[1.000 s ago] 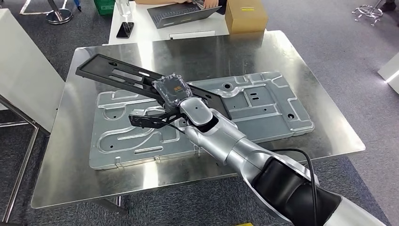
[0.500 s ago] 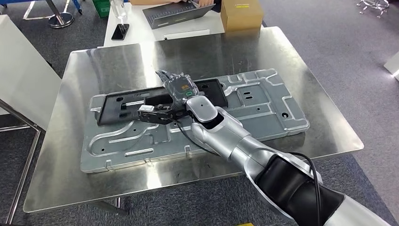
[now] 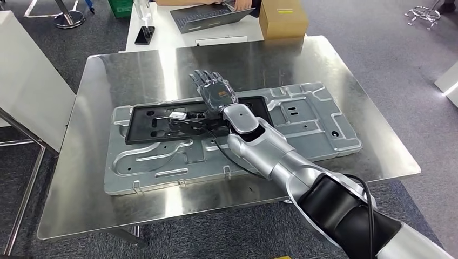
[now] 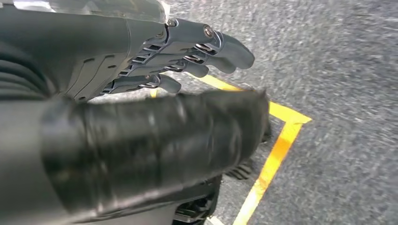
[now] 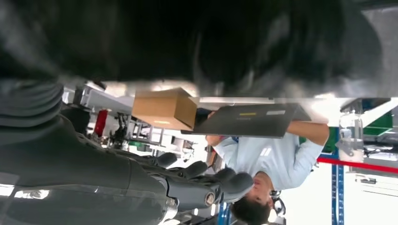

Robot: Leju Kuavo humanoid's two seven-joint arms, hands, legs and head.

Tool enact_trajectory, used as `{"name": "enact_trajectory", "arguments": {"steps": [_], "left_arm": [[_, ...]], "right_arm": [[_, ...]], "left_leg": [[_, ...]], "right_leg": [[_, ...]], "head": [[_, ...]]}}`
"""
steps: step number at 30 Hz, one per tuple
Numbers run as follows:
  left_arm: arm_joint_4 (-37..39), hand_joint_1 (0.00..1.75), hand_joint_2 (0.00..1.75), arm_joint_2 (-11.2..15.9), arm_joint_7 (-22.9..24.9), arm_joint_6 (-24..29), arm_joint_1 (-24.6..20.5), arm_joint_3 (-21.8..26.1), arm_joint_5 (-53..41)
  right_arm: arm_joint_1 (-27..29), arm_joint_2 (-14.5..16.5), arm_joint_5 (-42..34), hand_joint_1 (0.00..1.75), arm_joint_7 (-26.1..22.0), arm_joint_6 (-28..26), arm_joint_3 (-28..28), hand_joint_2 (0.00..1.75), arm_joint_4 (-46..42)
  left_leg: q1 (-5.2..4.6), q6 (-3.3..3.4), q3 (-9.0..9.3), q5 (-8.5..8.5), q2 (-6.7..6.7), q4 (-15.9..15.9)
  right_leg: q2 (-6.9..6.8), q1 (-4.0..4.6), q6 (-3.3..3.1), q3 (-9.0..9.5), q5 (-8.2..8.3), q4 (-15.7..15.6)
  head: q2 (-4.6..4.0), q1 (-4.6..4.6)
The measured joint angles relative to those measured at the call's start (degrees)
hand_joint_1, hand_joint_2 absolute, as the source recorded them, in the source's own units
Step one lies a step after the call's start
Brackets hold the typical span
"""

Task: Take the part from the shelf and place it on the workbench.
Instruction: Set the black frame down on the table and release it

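The long black part (image 3: 156, 120) lies flat on the grey stamped metal plate (image 3: 308, 127), which rests on the steel workbench (image 3: 135, 70). My right hand (image 3: 214, 91) stretches over the part's far edge with its fingers spread and straight, gripping nothing. In the right wrist view its fingers (image 5: 206, 180) stick out freely, and its thumb is a dark blur (image 5: 211, 42) close to the camera. My left hand (image 4: 141, 61) hangs beside my body above the grey floor, fingers loosely extended and holding nothing.
Behind the workbench stands a white table with a cardboard box (image 3: 282, 19), a laptop (image 3: 208, 15) and a phone (image 3: 143, 35); a person (image 5: 263, 157) sits at the laptop. A white surface (image 3: 27, 91) stands at the left. Yellow floor tape (image 4: 277, 150) runs below my left hand.
The black part, held tilted above the plate a second ago, came down and now lies flat on it. My right hand has let go and spread its fingers.
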Motion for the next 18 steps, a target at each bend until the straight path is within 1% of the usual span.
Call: {"name": "enact_trajectory", "arguments": {"steps": [1, 2, 3, 4, 5, 6, 7, 8, 9, 11, 13, 14, 15, 16, 17, 18], "left_arm": [[0.00, 0.00, 0.00, 0.02, -0.15, -0.13, -0.02, 0.00, 0.01], [0.00, 0.00, 0.00, 0.03, -0.22, -0.22, 0.00, 0.00, 0.02], [0.00, 0.00, 0.00, 0.03, -0.25, -0.25, 0.02, 0.00, 0.03], [0.00, 0.00, 0.00, 0.03, -0.26, -0.26, 0.04, 0.00, 0.04], [0.00, 0.00, 0.00, 0.03, -0.27, -0.26, 0.04, 0.00, 0.04], [0.00, 0.00, 0.00, 0.03, -0.28, -0.27, 0.04, -0.01, 0.05], [0.00, 0.00, 0.00, 0.03, -0.31, -0.27, 0.03, 0.00, 0.05], [0.00, 0.00, 0.00, 0.03, -0.35, -0.28, 0.01, -0.01, 0.05], [0.00, 0.00, 0.00, 0.04, -0.43, -0.31, 0.00, -0.01, 0.04], [0.00, 0.00, 0.00, 0.01, -0.56, -0.39, 0.06, -0.01, 0.03], [0.00, 0.00, 0.00, -0.05, -0.57, -0.48, 0.26, -0.01, 0.01], [0.00, 0.00, 0.00, -0.08, -0.48, -0.50, 0.32, -0.01, -0.04], [0.00, 0.00, 0.00, -0.09, -0.34, -0.49, 0.32, -0.01, -0.11], [0.00, 0.00, 0.00, -0.10, -0.14, -0.44, 0.29, -0.01, -0.19], [0.00, 0.00, 0.00, -0.11, 0.12, -0.38, 0.26, -0.01, -0.26], [0.00, 0.00, 0.00, -0.14, 0.38, -0.31, 0.27, -0.01, -0.28]], "right_arm": [[0.08, -0.18, -0.01, 0.00, 0.00, -0.01, -0.10, 0.00, 0.00], [0.21, -0.33, 0.00, 0.00, 0.00, -0.02, -0.18, 0.00, 0.00], [0.33, -0.49, 0.00, 0.00, 0.00, -0.02, -0.26, 0.00, 0.00], [0.38, -0.61, 0.00, 0.00, 0.00, -0.02, -0.36, 0.00, 0.00], [0.38, -0.72, 0.01, 0.00, 0.00, -0.03, -0.48, 0.00, 0.00], [0.30, -0.81, 0.01, 0.00, 0.01, -0.04, -0.64, 0.00, 0.00], [0.21, -0.86, 0.01, 0.00, 0.02, -0.05, -0.81, 0.00, 0.00], [0.13, -0.87, 0.01, 0.00, 0.01, -0.07, -0.97, 0.00, -0.01], [0.09, -0.88, 0.01, 0.00, 0.01, -0.09, -1.09, 0.00, -0.01], [0.17, -0.98, 0.08, 0.00, 0.03, -0.11, -1.20, 0.00, -0.01], [0.29, -1.16, 0.14, 0.00, 0.08, -0.21, -1.26, 0.00, -0.01], [0.35, -1.21, 0.14, 0.00, 0.10, -0.37, -1.29, 0.00, -0.01], [0.45, -1.23, 0.10, 0.00, 0.10, -0.61, -1.32, 0.00, -0.02], [0.66, -1.26, 0.00, 0.00, 0.10, -0.98, -1.40, 0.00, -0.02], [0.98, -1.29, -0.09, 0.00, 0.10, -1.34, -1.52, 0.00, -0.02], [1.37, -1.33, -0.18, 0.00, 0.11, -1.64, -1.69, 0.00, -0.02]], "left_leg": [[-0.05, 0.17, -0.01, -0.02, 0.00, 0.02], [-0.11, 0.25, -0.02, -0.05, 0.00, 0.05], [-0.16, 0.28, -0.03, -0.07, -0.01, 0.08], [-0.20, 0.30, -0.02, -0.11, -0.04, 0.15], [-0.22, 0.28, 0.01, -0.16, -0.08, 0.23], [-0.25, 0.23, 0.04, -0.25, -0.13, 0.41], [-0.29, 0.13, -0.03, -0.31, -0.15, 0.57], [-0.35, -0.02, -0.22, -0.34, -0.17, 0.87], [-0.40, -0.24, -0.45, -0.29, -0.18, 1.12], [-0.41, -0.67, -0.83, -0.05, -0.22, 1.31], [-0.36, -1.19, -1.00, -0.24, -0.23, 1.31], [-0.34, -1.51, -1.23, -1.06, -0.20, 1.94], [-0.29, -1.83, -1.76, -2.55, -0.16, 3.55], [-0.18, -2.14, -2.71, -4.67, -0.10, 6.45], [-0.08, -2.40, -3.89, -6.92, -0.10, 10.17], [0.02, -2.60, -4.98, -8.72, -0.09, 13.72]], "right_leg": [[-0.03, -0.01, 0.04, -1.86, -1.77, 4.00], [-0.03, -0.02, 0.06, -3.57, -3.02, 7.51], [-0.03, -0.02, 0.03, -4.54, -3.28, 9.38], [-0.03, -0.01, -0.07, -4.47, -2.47, 9.10], [-0.03, 0.00, -0.22, -3.44, -0.89, 6.90], [-0.02, 0.04, -0.47, -1.45, 1.27, 2.79], [0.00, 0.13, -0.71, 0.59, 2.73, -1.10], [0.04, 0.22, -0.89, 2.09, 3.78, -4.21], [0.10, 0.34, -1.03, 3.02, 4.33, -6.22], [0.20, 0.56, -1.14, 3.00, 4.45, -6.65], [0.12, 0.41, -1.56, 2.90, 4.81, -6.94], [0.05, 0.24, -1.84, 2.86, 5.10, -7.21], [-0.02, 0.06, -2.13, 2.75, 5.41, -7.46], [-0.08, 0.00, -2.28, 2.56, 5.72, -7.54], [-0.13, -0.01, -2.38, 2.23, 5.98, -7.53], [-0.18, 0.00, -2.42, 1.84, 6.25, -7.47]], "head": [[0.00, 0.05], [0.00, 0.05], [0.00, 0.06], [0.00, 0.07], [0.00, 0.07], [0.00, 0.07], [0.00, 0.03], [0.00, 0.02], [0.00, 0.02], [0.00, 0.07], [0.00, 0.09], [0.00, 0.01], [0.00, -0.09], [0.00, -0.19], [0.00, -0.26], [0.00, -0.26]]}}
